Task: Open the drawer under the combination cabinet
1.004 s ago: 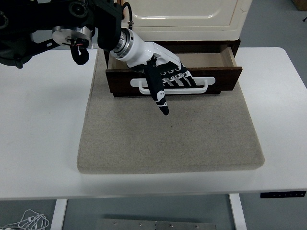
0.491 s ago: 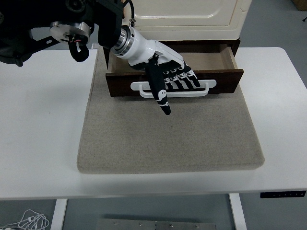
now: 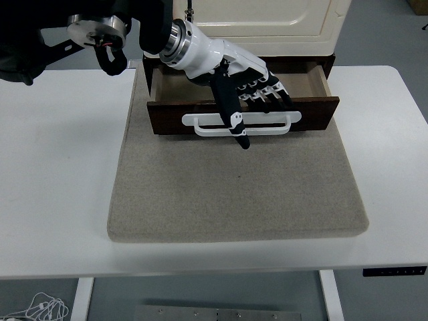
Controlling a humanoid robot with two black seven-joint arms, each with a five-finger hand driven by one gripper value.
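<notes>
**Drawer out, left hand sitting over its front edge**

White table (image 3: 60,200) is filling the frame, grey floor showing past its far-right edge. A beige felt mat (image 3: 234,194) is lying across the table's middle, running back under the cabinet. The cream combination cabinet (image 3: 261,23) is standing at the mat's far end, top cropped by the picture.

The drawer (image 3: 314,110) under the cabinet is sitting pulled out toward the near side. Dark brown wood front, lighter wood interior showing behind it, nothing visible inside. A white bar handle (image 3: 267,126) is running across the drawer front, roughly centred.

The left arm is coming in from the top-left corner, black with a silver wrist ring. The left hand (image 3: 244,90), white shell with black fingers, is reaching over the open drawer. Four fingers (image 3: 271,93) are lying side by side, bent and draping over the top edge of the drawer front, just above the handle. The thumb (image 3: 234,120) is pointing down and toward the near side, crossing in front of the handle bar, tip over the mat just below the drawer front. Fingers are only loosely bent, not wrapped around the bar. Can't tell whether they're actually touching the wood or handle or hovering just above.

Right arm isn't showing.
</notes>
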